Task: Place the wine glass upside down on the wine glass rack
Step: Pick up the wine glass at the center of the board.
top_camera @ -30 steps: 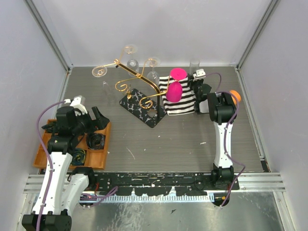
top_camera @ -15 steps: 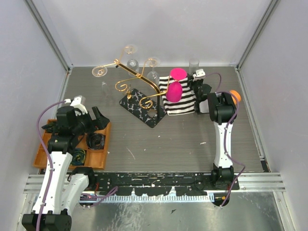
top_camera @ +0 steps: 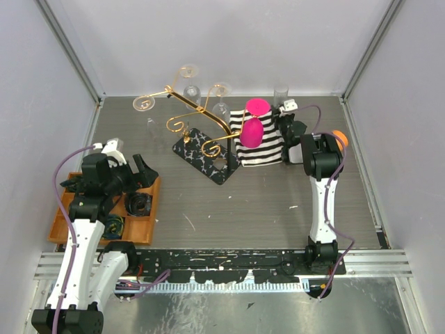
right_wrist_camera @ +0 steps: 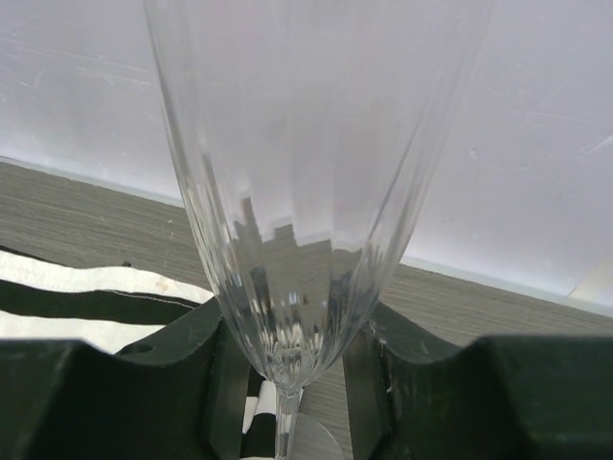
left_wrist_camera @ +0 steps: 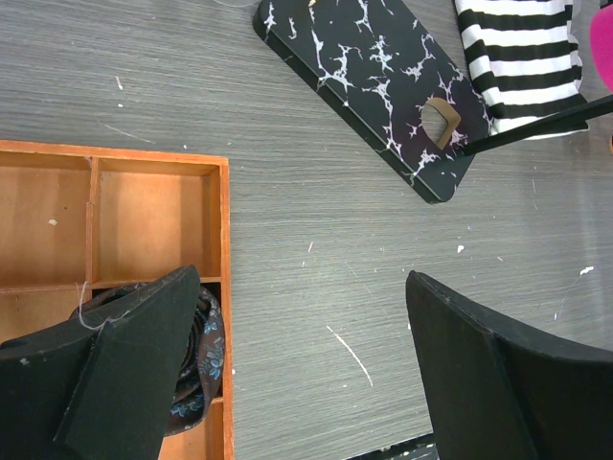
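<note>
Table [top_camera: 264, 202]: grey wood-grain top, scuffed, with pale scratches and white flecks. Plain pale walls [top_camera: 229, 42] close it in on three sides, with metal frame strips in the corners. A metal rail [top_camera: 229, 261] runs along the near edge.

My right pincer [right_wrist_camera: 292, 355] is closed on the glass [right_wrist_camera: 306, 192]. Its dark fingers [right_wrist_camera: 206, 369] press on either side at the bottom of the ribbed bowl, and the stem shows below them. From above, the glass [top_camera: 281, 92] stands upright at the far right of the table, close to the back wall and just behind the striped cloth [top_camera: 268, 149]. A pink wine glass hangs upside down from the rack, above the cloth.

The rack [top_camera: 201, 149] stands left of the cloth, its black marbled base askew on the table and its gold scrolls reaching toward the back wall. It is apart from the glass I hold.

My left pincer [left_wrist_camera: 302, 321] is wide open and holds nothing. It hangs over the right edge of the orange tray [left_wrist_camera: 158, 206] at the near left. One tray compartment holds a dark patterned item.
</note>
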